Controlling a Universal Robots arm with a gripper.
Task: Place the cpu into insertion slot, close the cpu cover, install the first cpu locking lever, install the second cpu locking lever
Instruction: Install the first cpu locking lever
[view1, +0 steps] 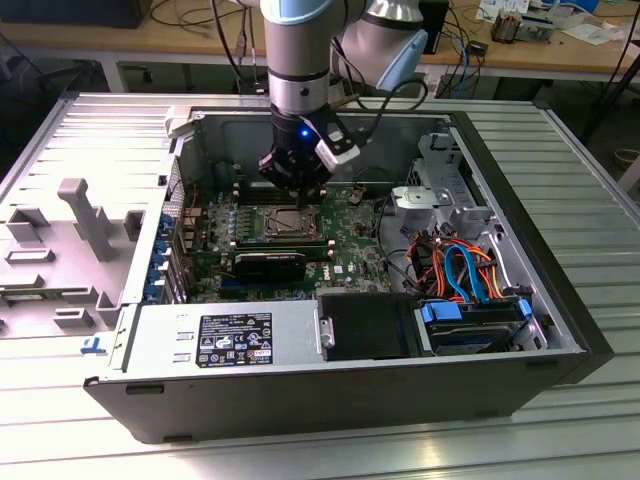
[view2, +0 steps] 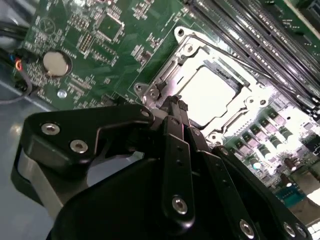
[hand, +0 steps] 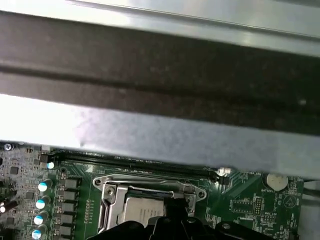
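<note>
Silver metal frames the chip (view2: 212, 95): the cover (view2: 240, 107) lies flat over the socket (view2: 172, 80), and the dull grey chip top shows through its window, so the chip is seated and the cover is down. The pincer (view2: 175, 104) hangs just above the socket's edge, its two fingers drawn together to a narrow tip with nothing seen between them; that tip sits at the cover's rim, over the right side of the frame. The step in hand looks like the first locking lever, though whether a lever is already latched cannot be told. The work seems to call for a small, steady press along the frame's edge, kept off the chip.

Counted: one pincer, one chip, one socket, one cover. Beyond the socket run the long memory slots (view2: 250, 25); off to the side a single round coin battery (view2: 54, 63) sits on the green board (view2: 100, 45).
</note>
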